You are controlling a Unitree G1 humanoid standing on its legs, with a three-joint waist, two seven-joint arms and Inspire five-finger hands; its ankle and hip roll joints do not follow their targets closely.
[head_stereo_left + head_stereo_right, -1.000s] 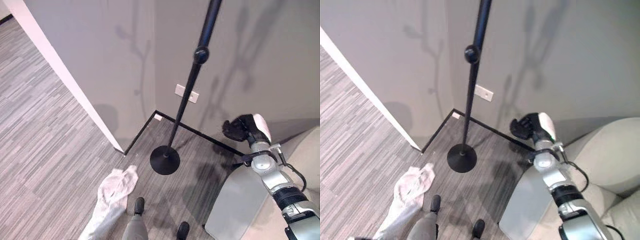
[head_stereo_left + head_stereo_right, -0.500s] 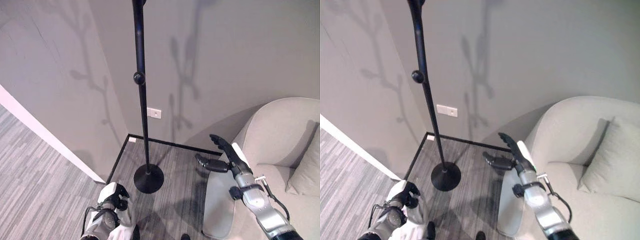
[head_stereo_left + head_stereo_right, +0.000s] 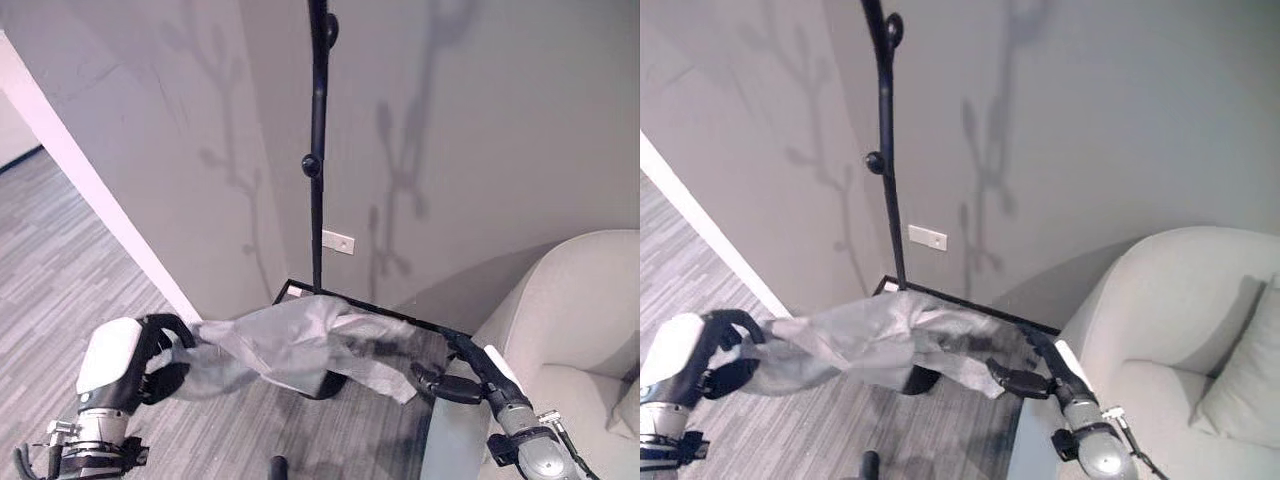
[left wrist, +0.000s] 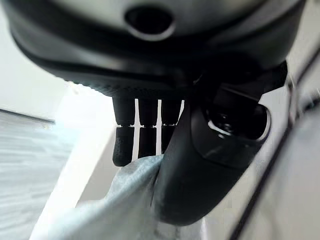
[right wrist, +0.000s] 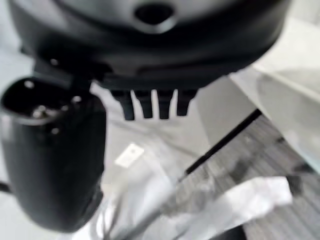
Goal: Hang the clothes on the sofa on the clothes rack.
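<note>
A light grey crumpled cloth garment (image 3: 300, 345) hangs stretched in the air between both arms, in front of the tall black metal clothes rack pole (image 3: 318, 180). The left robot hand (image 3: 150, 350) pinches one end between thumb and curled fingers. The right robot hand (image 3: 462, 372) reaches towards the other end with straight, spread fingers, beside the rounded beige sofa (image 3: 580, 320).

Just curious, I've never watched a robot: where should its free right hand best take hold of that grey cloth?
Probably the loose end of the light grey garment, from the sofa side. The left hand pinches the other end, and the cloth sags towards the open right hand in front of the black coat rack.
</note>
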